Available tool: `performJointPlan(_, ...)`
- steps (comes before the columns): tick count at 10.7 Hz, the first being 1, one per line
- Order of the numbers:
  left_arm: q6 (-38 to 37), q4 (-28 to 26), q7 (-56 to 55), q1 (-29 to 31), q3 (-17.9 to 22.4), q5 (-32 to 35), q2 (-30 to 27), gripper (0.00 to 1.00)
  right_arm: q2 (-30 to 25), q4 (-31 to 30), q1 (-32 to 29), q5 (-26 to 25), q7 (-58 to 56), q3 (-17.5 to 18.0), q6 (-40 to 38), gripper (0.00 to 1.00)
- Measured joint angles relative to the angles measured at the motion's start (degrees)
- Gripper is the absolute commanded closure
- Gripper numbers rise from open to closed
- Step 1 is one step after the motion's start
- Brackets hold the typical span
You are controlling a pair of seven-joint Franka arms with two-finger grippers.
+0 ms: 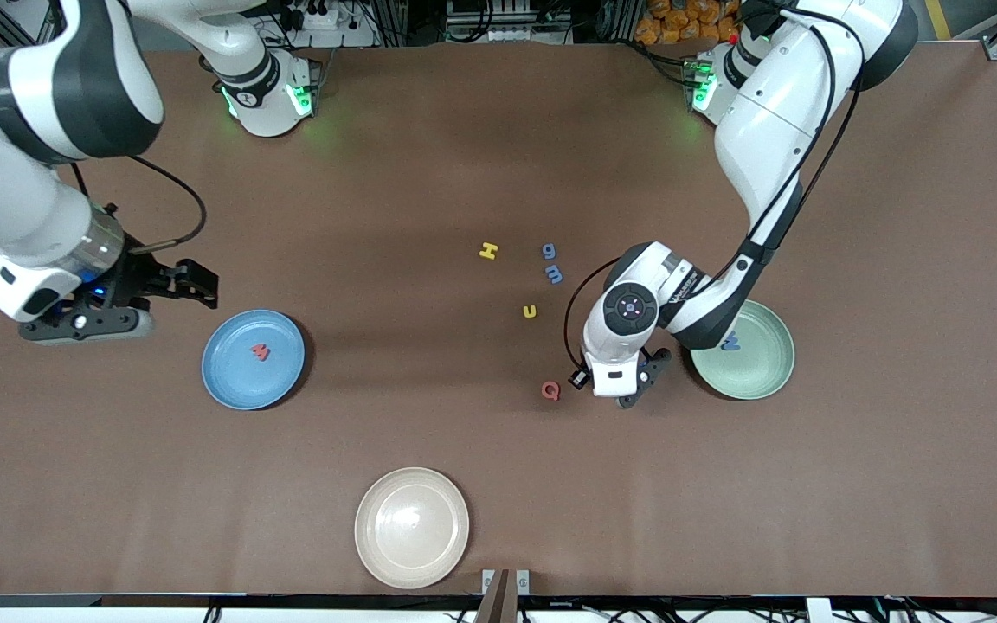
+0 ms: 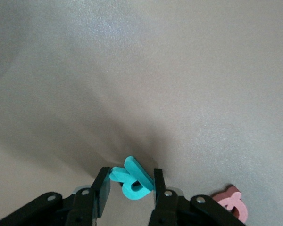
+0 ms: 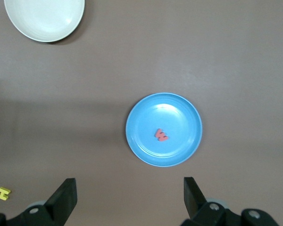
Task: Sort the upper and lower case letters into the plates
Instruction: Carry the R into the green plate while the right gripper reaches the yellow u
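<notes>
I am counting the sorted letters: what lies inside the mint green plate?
One blue letter shows in the mint green plate, partly covered by the left arm, so its shape is unclear. The arm also hides part of the plate, so more could lie there.

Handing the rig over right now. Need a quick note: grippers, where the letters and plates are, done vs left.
Left gripper: low over the table beside the green plate, fingers around the teal R.
Right gripper: open, empty, up over the table by the blue plate; that arm is moving.
Done: red w in the blue plate, blue M in the green plate.
Left: teal R, then loose on the table the red Q, yellow u, blue m, blue g, yellow H.
Cream plate holds nothing.
</notes>
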Motion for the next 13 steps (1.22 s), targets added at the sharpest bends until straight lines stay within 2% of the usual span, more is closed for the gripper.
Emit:
performJointPlan(7,-0.5,0.2,1.5,1.3,-0.4,0.0,-1.4,0.71,5.3,1.6,6.7,0.0,11.4,1.5,4.1,0.00)
performJointPlan(10,-4.7,0.3,10.2,4.1,-0.6,-2.3,-4.0,0.71,6.6,1.6,9.6,0.1,17.1,1.6,6.5,0.00)
performJointPlan(13,-9.9,-0.4,23.8,9.2,-0.3,-6.3,-7.6,0.70,10.2,1.6,15.5,0.1,26.8,1.7,9.6,0.00)
